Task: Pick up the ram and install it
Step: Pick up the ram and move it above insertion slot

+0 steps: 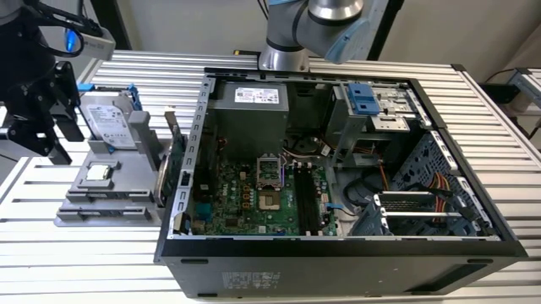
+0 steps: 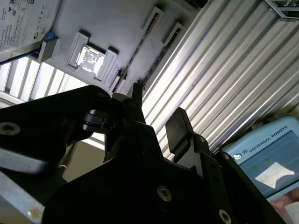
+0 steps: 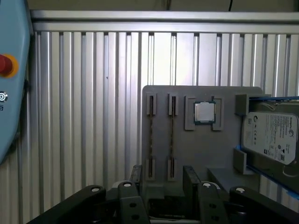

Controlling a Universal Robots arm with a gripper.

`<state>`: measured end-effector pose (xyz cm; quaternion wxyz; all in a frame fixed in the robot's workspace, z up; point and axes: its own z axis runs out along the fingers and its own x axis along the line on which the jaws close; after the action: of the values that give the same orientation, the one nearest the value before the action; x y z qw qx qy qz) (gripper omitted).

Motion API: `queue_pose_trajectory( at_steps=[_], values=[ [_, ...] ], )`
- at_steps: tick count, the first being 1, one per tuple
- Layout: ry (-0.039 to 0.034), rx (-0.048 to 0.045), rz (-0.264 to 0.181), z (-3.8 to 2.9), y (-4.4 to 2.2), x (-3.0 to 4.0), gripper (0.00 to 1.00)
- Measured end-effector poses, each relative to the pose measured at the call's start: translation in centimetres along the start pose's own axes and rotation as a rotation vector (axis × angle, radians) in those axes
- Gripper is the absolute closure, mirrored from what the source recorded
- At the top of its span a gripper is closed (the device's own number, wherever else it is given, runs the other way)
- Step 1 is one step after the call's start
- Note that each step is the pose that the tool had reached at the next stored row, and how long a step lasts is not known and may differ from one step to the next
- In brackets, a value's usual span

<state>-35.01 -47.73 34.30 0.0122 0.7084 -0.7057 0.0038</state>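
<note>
Two thin dark ram sticks stand on edge in the long slots of a grey holder [image 3: 205, 154]; the nearer-to-middle ram stick [image 3: 171, 137] and its neighbour [image 3: 151, 137] show edge-on in the first wrist view. The same strips of ram [image 2: 138, 50] run across the holder in the second wrist view. My gripper [image 3: 162, 179] hangs above the holder's end, open, with nothing between its black fingers [image 3: 189, 175]. In the second wrist view the gripper [image 2: 156, 112] also shows a free gap. In the exterior view the gripper [image 1: 57, 142] is at the far left, above the holder [image 1: 101, 190].
The holder also carries a silver hard drive [image 1: 110, 123] in a blue frame, a square processor chip [image 3: 204, 112] and a green card [image 1: 173, 171] with a metal bracket. An open computer case [image 1: 338, 250] with its motherboard [image 1: 253, 202] stands to the exterior view's right. A teach pendant [image 2: 268, 161] is held up at the ribbed table.
</note>
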Motion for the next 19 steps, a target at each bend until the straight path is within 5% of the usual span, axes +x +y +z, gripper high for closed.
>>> queue_pose_trajectory(
  at_steps=[19],
  values=[
    [0.0086,0.0001,0.000,0.90,-0.01,-0.03,0.00]
  ],
)
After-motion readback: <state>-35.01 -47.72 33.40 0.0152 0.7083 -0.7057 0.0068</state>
